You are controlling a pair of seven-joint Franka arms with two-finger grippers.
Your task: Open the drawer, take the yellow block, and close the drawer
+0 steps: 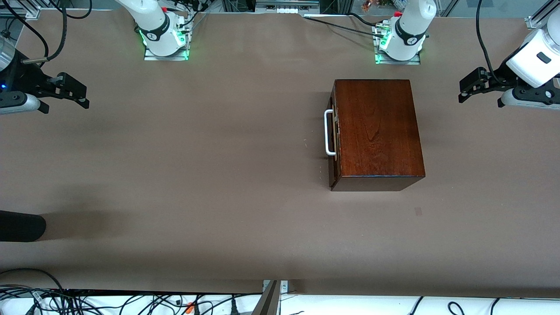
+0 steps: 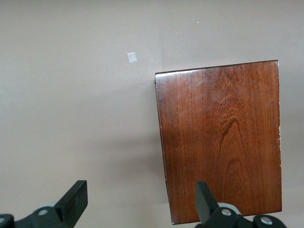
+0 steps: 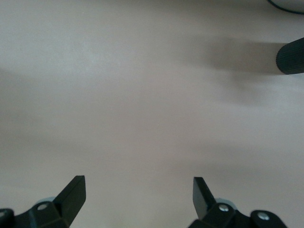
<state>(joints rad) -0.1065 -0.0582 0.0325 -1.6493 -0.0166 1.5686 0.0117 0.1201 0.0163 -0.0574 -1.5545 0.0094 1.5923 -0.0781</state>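
The dark reddish-brown wooden box [image 1: 378, 129] stands on the table toward the left arm's end. Its drawer [image 1: 334, 135] is pushed in, and the white bar handle [image 1: 328, 132] faces the right arm's end. The yellow block is hidden. My left gripper [image 1: 467, 86] hangs open over the table's edge beside the box, away from the handle; the left wrist view shows the box top [image 2: 221, 142] under the open left gripper [image 2: 140, 197]. My right gripper [image 1: 78, 89] hangs open over the table's other end, with only bare cloth below the right gripper [image 3: 137, 194]. Both arms wait.
A black cylinder [image 1: 22, 226] reaches in over the table edge at the right arm's end and is the black cylinder [image 3: 290, 57] in the right wrist view. A small pale patch [image 1: 418, 211] lies on the brown cloth nearer to the front camera than the box. Cables [image 1: 131, 302] run along the front edge.
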